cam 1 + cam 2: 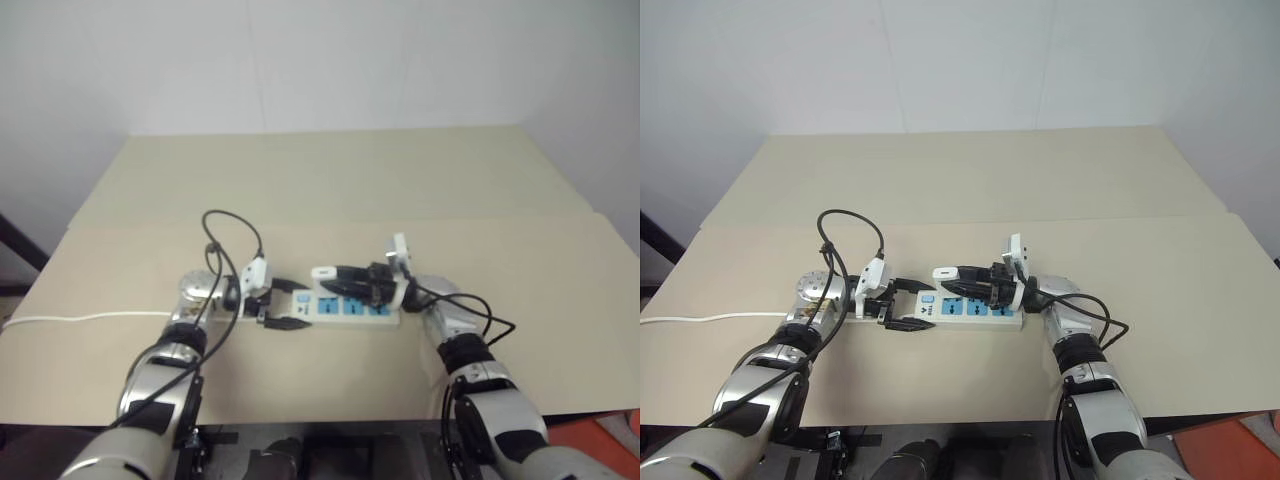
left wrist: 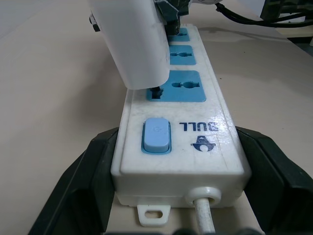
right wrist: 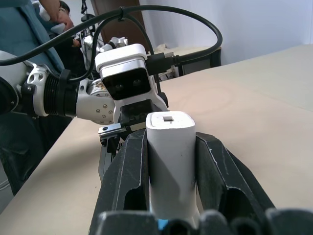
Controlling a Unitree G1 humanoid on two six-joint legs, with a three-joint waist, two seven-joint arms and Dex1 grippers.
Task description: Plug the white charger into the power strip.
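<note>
- Your left gripper (image 1: 908,305), centre-left of the head view, has its two black fingers (image 2: 83,181) spread wide around the switch end of the long flat white power strip with three blue outlet faces (image 1: 975,308). In my judgement that brace keeps the strip from sliding under plug pressure.
- The strip lies flat on the beige tabletop (image 1: 1040,180), mid-frame; its thin white cord (image 1: 710,318) runs off toward the left edge.
- Your right gripper (image 1: 965,280) is clamped on the small white boxy charger (image 3: 171,147), one finger on each side.
- In the left wrist view, the charger (image 2: 134,44) hangs over the blue outlet nearest the switch, tilted; its prongs look near the slots, but I cannot tell if they have entered.
- Seating appears not yet done.
</note>
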